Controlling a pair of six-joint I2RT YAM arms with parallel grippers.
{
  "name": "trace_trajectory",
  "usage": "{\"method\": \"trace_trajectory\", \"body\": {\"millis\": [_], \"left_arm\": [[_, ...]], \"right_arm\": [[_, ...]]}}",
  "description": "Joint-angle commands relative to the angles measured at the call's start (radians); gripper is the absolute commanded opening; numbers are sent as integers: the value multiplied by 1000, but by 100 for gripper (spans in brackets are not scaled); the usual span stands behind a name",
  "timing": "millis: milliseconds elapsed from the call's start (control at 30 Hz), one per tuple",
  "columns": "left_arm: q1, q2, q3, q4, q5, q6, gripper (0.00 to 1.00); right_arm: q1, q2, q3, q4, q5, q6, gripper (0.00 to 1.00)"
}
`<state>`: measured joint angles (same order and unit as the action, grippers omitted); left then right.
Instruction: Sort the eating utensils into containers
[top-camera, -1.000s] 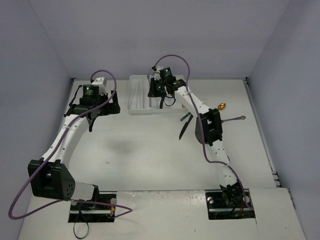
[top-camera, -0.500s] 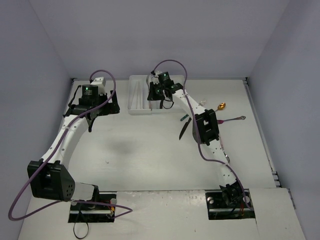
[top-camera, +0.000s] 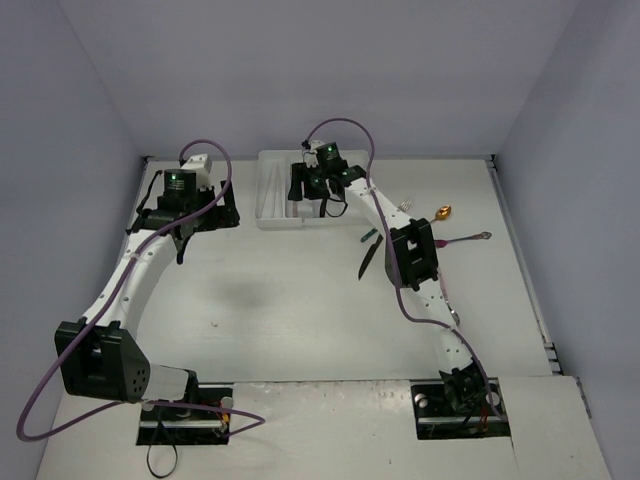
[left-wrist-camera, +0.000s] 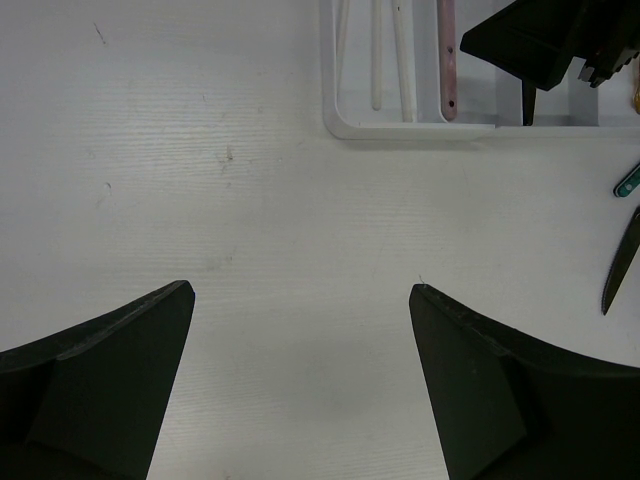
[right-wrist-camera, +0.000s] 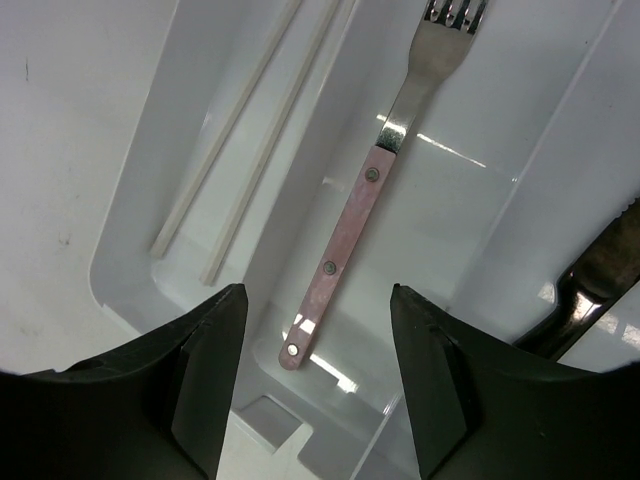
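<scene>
The white cutlery tray stands at the back of the table. My right gripper hovers over it, open and empty. Just below it a pink-handled fork lies in one compartment, and two white sticks lie in the compartment to its left. A dark utensil lies in the compartment to the right. My left gripper is open and empty over bare table, left of the tray. A black knife, a teal-handled piece and a gold spoon lie on the table.
A pink-handled spoon lies at the right, and a silver piece lies beside the right arm. Another small utensil lies near the right arm's lower link. Grey walls close in the table on three sides.
My right gripper has opened and come down a little over the tray. The left arm has not moved.
</scene>
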<state>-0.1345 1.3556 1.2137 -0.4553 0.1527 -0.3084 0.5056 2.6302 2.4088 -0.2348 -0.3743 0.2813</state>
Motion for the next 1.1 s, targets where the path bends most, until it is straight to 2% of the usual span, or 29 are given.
{"method": "trace_trajectory", "body": {"millis": [0,167,333,400,433,533,633,767,867,1067], "left_arm": [[13,-48,23,46,7,-3,88],[14,-63,30,42,0,-1,88],[14,-81,30,42,-12,8,88],[15,-87,23,50,-15,11,88],[15,-87,18,50,-15,11,88],[15,-83,7,64,-9,2,88],[15,-82,9,65,-2,-2,88],[16,-86,18,58,3,-5,88],[15,-87,19,58,7,-6,88],[15,-92,11,66,5,-10,88]], "right_arm": [[-4,-163,33,52,-23,4,56],[-45,-394,-55,47,-12,-63,49],[-111,-650,-345,12,100,-197,43],[-153,-756,-505,-65,162,-271,40],[-171,-757,-507,-66,163,-272,39],[-264,-828,-669,-231,219,-385,32],[-331,-901,-811,-309,242,-456,28],[-393,-981,-1017,-388,294,-595,28],[-427,-1013,-1111,-433,344,-688,29],[-500,-1034,-1237,-479,402,-756,28]]}}
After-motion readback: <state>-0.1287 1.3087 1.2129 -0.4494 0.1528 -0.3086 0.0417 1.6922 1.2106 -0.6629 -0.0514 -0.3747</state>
